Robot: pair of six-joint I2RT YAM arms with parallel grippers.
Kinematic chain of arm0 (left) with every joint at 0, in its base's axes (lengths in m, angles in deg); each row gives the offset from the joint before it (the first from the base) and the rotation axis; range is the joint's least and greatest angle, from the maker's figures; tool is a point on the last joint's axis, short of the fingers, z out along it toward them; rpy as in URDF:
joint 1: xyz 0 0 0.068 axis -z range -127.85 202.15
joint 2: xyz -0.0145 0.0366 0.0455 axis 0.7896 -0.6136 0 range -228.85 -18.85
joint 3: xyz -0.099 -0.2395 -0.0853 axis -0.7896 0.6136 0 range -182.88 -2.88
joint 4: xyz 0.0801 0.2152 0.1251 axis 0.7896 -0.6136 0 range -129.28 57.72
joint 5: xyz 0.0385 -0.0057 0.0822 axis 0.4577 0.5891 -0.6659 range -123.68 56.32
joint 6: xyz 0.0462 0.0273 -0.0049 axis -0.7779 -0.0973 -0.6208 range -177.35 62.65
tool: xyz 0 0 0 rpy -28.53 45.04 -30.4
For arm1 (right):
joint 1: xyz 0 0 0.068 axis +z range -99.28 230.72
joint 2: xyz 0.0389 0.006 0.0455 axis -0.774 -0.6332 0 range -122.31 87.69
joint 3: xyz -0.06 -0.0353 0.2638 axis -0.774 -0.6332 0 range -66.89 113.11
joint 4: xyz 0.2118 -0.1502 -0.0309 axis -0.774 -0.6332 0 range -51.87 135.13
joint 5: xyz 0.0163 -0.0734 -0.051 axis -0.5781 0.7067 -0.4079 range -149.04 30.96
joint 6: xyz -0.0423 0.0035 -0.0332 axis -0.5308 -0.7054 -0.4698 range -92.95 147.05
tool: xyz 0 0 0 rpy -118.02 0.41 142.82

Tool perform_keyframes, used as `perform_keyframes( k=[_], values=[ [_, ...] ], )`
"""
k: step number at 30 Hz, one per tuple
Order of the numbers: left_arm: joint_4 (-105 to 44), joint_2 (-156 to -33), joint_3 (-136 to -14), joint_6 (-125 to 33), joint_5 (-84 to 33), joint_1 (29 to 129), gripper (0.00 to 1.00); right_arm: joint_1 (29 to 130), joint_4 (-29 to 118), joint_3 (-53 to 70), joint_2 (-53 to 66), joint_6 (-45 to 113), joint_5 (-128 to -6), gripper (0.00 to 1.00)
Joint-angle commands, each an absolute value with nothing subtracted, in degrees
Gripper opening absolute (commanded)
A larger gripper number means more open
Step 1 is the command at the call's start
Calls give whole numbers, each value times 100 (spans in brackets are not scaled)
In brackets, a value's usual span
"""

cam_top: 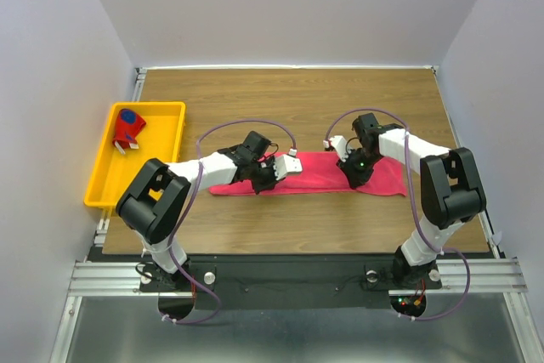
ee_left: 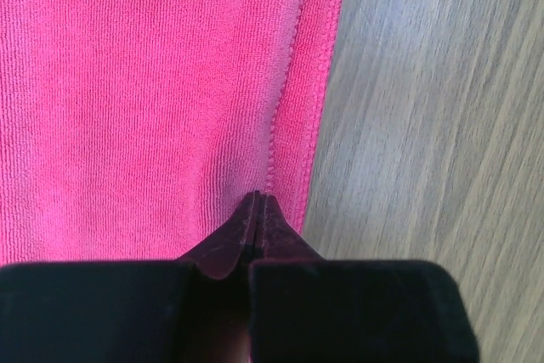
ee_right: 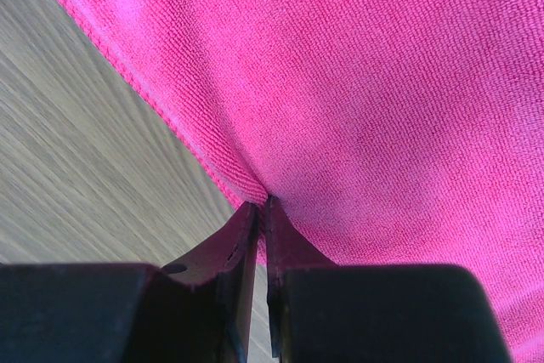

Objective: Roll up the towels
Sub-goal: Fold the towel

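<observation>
Looking down from the top camera, we note the pink towel [cam_top: 314, 172] lying flat on the wooden table [cam_top: 289, 99] as a long, narrow strip. It runs along the 9-to-3 o'clock line just on the 6 o'clock side of the table's middle.

Left gripper [cam_top: 265, 174]: down on the strip toward its 9 o'clock end. In the left wrist view the gripper [ee_left: 259, 201] has its jaws pressed together, with no gap at the tips. The tips meet right on the stitched hem [ee_left: 285, 99], and the cloth [ee_left: 127, 108] puckers toward them, so we read a pinch on the pink towel. Bare wood fills the 3 o'clock side of that view.

Right gripper [cam_top: 351, 172]: down on the strip toward its 3 o'clock end. In the right wrist view the gripper [ee_right: 263, 206] shows only a hairline slit between the fingers. Cloth [ee_right: 382, 108] creases in toward the tips at the towel's edge, so this is also a pinch on the pink towel. Bare wood lies at 9 o'clock there.

Patterned towel [cam_top: 129, 127]: a small red and blue bundle inside the yellow tray [cam_top: 100, 172], in the tray's 12 o'clock half. The tray sits at the table's 9 o'clock edge, well apart from both grippers.
</observation>
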State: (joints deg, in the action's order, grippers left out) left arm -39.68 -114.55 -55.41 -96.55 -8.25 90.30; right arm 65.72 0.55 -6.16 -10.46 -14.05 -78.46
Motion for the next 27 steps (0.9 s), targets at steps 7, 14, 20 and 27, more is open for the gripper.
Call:
perform_keyframes(
  k=[7,14,20,27],
  values=[
    [-4054,-11596,-5719,-9769,-846,9056,18,6557,-40,-502,-1180,-1426,-7899,13],
    [-4107,-11684,-5728,-9805,-925,9056,17,6539,-31,-510,-1198,-1435,-7907,13],
    [-4326,-11606,-5737,-9927,-846,9065,0,6548,-31,-510,-1189,-1435,-7899,12],
    [-4941,-11096,-5851,-10165,-266,9047,0,6539,-40,-546,-1136,-1452,-7864,12]
  ],
)
